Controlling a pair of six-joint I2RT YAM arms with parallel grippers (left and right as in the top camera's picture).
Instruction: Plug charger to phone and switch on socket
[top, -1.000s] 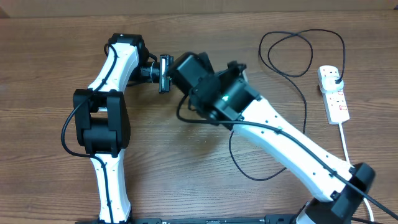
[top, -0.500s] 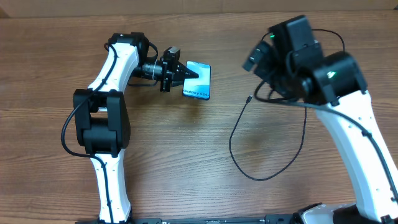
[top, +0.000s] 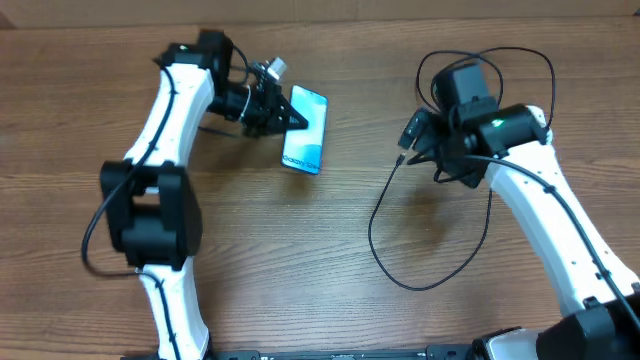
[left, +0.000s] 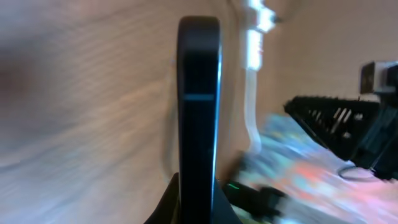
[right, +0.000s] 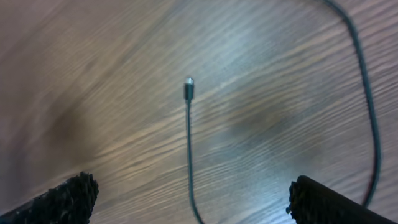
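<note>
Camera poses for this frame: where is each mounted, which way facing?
Overhead: fixed above, looking straight down at the brown wooden table; the white-and-black left arm and right arm show.
Left wrist: on left arm, facing along left pincer at the slim blue-screened smartphone it grips, seen edge-on; finger bases show.
Right wrist: faces down at the thin black charger cable tip; open right pincer's fingertips show.
Shared: overhead and right wrist both show that cable tip.

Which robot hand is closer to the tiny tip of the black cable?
Right. The right gripper hangs open high above the cable tip; the left gripper is well away, shut on the phone.
</note>
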